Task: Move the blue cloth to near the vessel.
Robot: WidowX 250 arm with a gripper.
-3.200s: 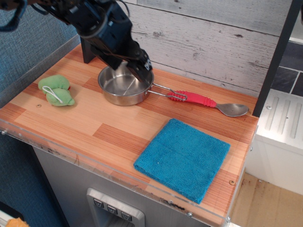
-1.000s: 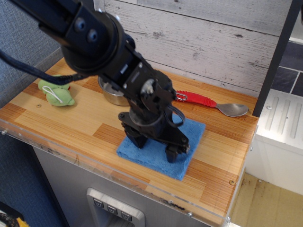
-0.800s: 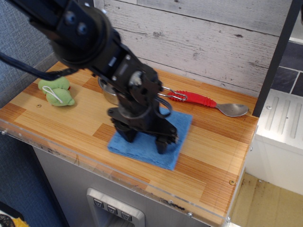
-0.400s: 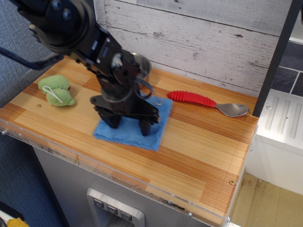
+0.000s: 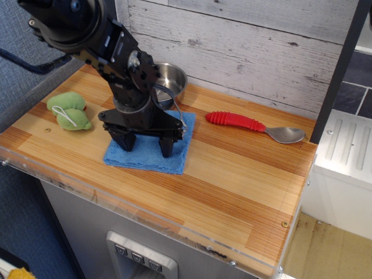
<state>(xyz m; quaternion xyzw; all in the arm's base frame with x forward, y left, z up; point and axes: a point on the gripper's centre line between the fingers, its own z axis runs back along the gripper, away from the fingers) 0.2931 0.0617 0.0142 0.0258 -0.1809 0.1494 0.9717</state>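
Note:
The blue cloth (image 5: 146,158) lies flat on the wooden counter, its far right corner beside the vessel (image 5: 172,79), a shiny steel pan at the back by the wall. The pan's wire handle (image 5: 177,110) reaches down over the cloth's far edge. My gripper (image 5: 146,143) stands upright on the cloth with its two black fingers (image 5: 167,145) spread wide apart and their tips down on the fabric. The arm hides the cloth's far left part and the pan's left side.
A small green stuffed toy (image 5: 70,111) lies at the left of the counter. A red-handled metal spoon (image 5: 256,126) lies to the right of the pan. The plank wall runs along the back, and the counter's front edge (image 5: 174,224) is near the cloth.
The cloth has slid with my gripper from the front right of the counter leftward and back, up to the pan. The pan has shifted back toward the wall, away from the spoon.

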